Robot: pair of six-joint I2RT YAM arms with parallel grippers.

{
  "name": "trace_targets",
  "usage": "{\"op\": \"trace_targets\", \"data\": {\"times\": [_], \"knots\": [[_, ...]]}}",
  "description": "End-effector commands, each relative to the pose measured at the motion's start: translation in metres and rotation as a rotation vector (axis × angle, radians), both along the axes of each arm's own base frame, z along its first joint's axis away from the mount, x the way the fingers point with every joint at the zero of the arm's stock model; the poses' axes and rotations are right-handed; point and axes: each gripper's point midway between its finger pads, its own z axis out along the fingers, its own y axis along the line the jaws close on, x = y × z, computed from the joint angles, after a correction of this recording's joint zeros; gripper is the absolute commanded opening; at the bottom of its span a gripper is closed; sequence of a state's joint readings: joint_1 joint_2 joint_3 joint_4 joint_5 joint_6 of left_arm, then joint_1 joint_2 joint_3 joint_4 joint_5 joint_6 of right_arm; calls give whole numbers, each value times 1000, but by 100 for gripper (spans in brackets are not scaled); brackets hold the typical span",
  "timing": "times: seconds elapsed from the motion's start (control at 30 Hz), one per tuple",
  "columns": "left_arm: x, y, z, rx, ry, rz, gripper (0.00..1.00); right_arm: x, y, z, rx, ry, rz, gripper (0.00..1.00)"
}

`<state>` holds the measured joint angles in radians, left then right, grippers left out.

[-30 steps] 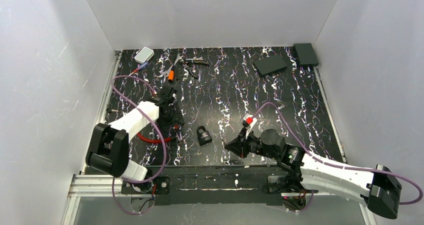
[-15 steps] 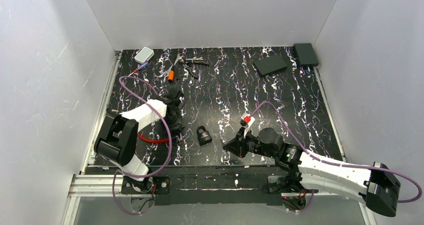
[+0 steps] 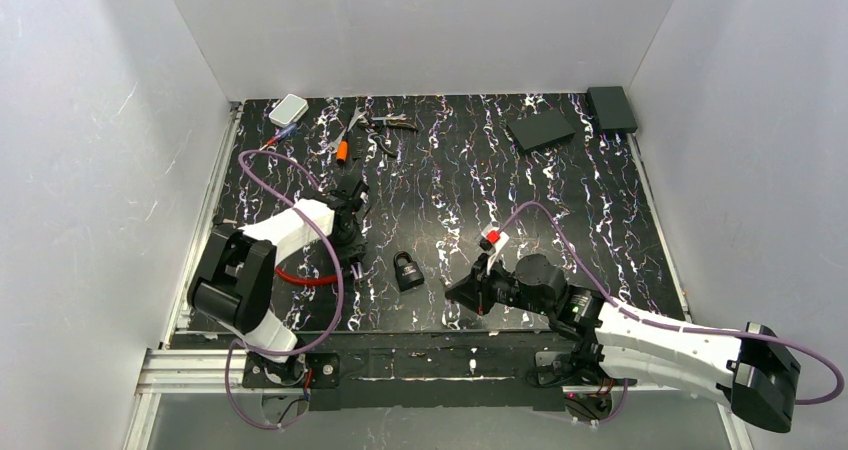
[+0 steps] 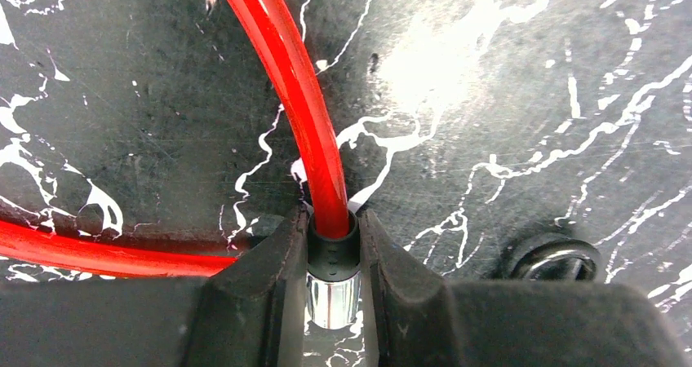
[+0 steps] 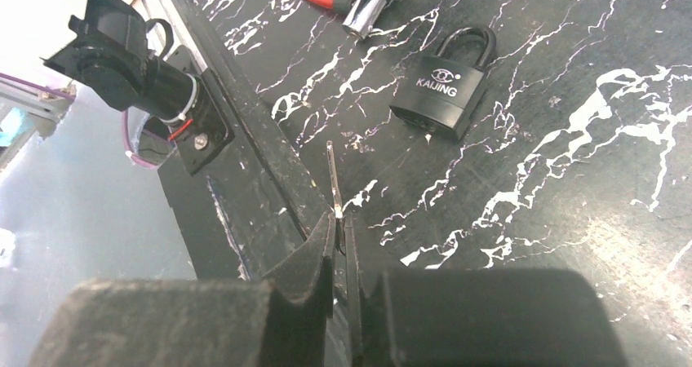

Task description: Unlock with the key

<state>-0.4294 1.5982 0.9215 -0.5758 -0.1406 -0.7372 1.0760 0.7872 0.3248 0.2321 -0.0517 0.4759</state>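
Note:
A black padlock (image 3: 406,269) marked KAIJING lies flat on the marbled table between the two arms; it also shows in the right wrist view (image 5: 445,90). My right gripper (image 3: 456,292) (image 5: 339,220) is shut on a thin key (image 5: 333,175), whose blade sticks out ahead of the jaws, to the right of the padlock and apart from it. My left gripper (image 3: 352,257) (image 4: 333,236) is shut on the black-and-chrome end piece (image 4: 333,261) of a red cable (image 4: 302,81), low on the table left of the padlock.
The red cable loops on the table by the left arm (image 3: 305,278). A round metal part (image 4: 555,257) lies right of the left jaws. A white box (image 3: 288,109), hand tools (image 3: 385,123) and two black boxes (image 3: 540,130) (image 3: 611,108) are at the back.
The left arm has swung round at its base, and its gripper is still at the cable end, in about the same spot. The right gripper has edged a little left with the key.

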Motion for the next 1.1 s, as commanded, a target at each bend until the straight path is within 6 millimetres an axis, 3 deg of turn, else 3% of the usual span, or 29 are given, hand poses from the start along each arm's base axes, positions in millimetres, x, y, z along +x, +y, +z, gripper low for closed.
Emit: {"op": "trace_targets", "data": {"times": [0.0,0.27,0.47,0.73,1.07], "knots": [[14,-7,28,-60,-128,-14,0,1,17,39,78,17,14,1],[21,-30,63,-278,-171,-29,0,-9,44,42,84,133,100,1],[22,-25,73,-279,-163,4,0,-3,60,39,122,217,67,1],[36,-56,91,-450,-116,-61,0,8,94,33,149,431,-1,1],[37,-51,99,-535,-132,-15,0,17,149,18,164,579,-18,1]]}}
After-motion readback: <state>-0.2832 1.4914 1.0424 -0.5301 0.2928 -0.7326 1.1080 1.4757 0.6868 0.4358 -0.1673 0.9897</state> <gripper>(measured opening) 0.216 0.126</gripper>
